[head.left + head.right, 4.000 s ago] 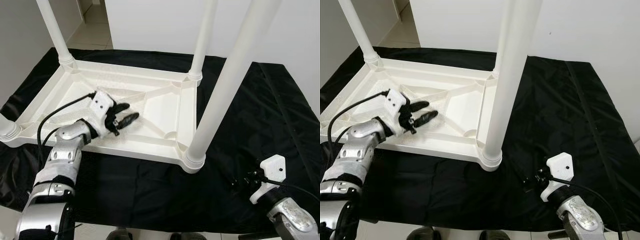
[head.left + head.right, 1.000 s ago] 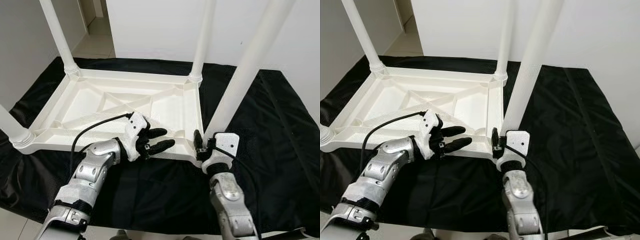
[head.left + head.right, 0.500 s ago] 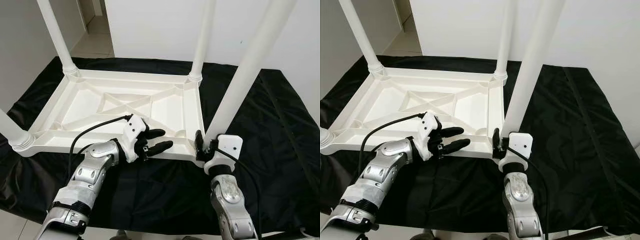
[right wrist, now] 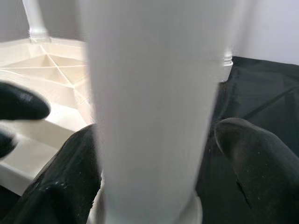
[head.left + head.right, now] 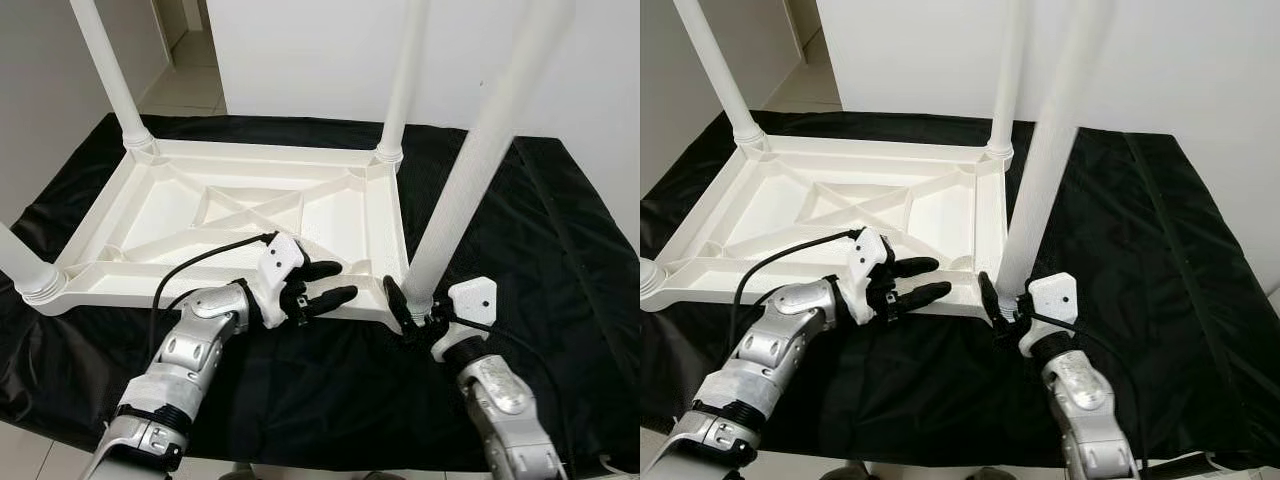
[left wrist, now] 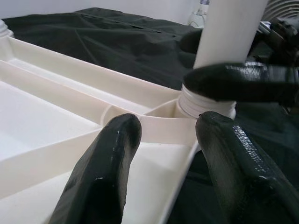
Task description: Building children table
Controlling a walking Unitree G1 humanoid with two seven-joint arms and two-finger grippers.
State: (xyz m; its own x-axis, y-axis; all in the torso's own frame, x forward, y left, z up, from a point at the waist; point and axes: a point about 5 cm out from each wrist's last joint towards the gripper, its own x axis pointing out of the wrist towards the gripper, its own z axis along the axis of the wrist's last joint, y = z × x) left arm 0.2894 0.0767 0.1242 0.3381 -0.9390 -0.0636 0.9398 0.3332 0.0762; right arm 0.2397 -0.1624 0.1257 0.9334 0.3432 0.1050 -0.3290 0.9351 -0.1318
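Two grippers: right gripper (image 5: 412,318) straddles the blurred table leg (image 5: 470,170), contact hidden; left gripper (image 5: 322,283) spread.

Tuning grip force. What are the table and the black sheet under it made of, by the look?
Table: likely moulded plastic, white, slightly glossy; ribbed underside, ringed leg sockets. Sheet: thin black fabric or plastic film, creased, faint sheen. Right claw sits around the near leg.

The upturned table (image 5: 250,210) lies on a cloth (image 5: 560,230). At the table's near right corner stands a leg (image 5: 470,170), with the right gripper (image 5: 412,318) around its base. The left gripper (image 5: 318,285) is moving at the table's near rim, left of that leg.
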